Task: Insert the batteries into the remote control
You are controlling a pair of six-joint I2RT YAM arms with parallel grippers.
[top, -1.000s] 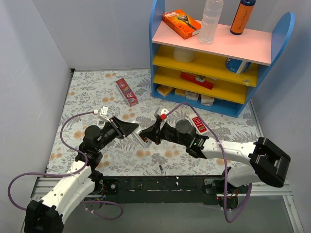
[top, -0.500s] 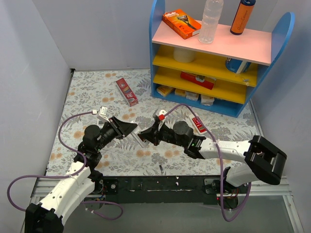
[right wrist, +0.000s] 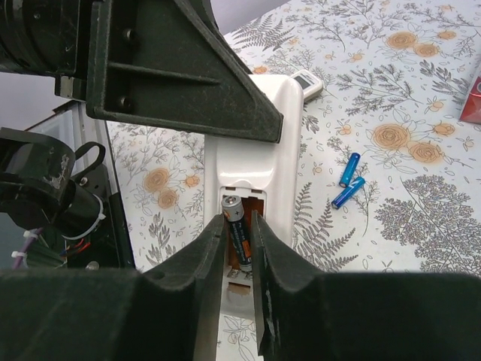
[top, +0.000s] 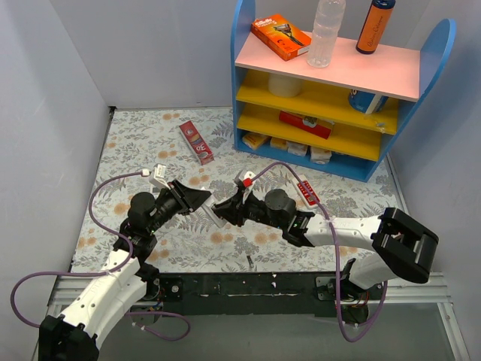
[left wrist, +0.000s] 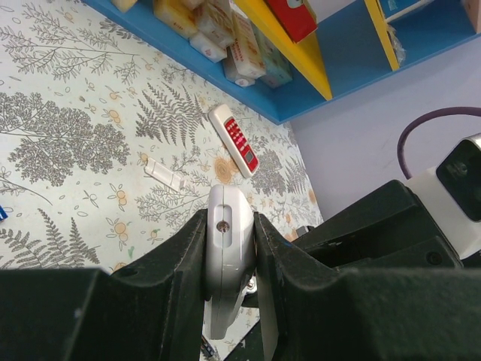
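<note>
Between the two arms, over the floral cloth (top: 150, 135), the left gripper (left wrist: 229, 239) is clamped on one end of the remote (right wrist: 282, 150), whose open battery bay (right wrist: 242, 197) faces the right wrist camera. The right gripper (right wrist: 237, 224) is letting go of a dark battery (right wrist: 234, 207) between its fingers, its lower end inside that bay. Two blue batteries (right wrist: 349, 192) lie side by side on the cloth beside the remote.

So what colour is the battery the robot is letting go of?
The battery is black with some orange near its silver tip; right wrist view shows it best.
</note>
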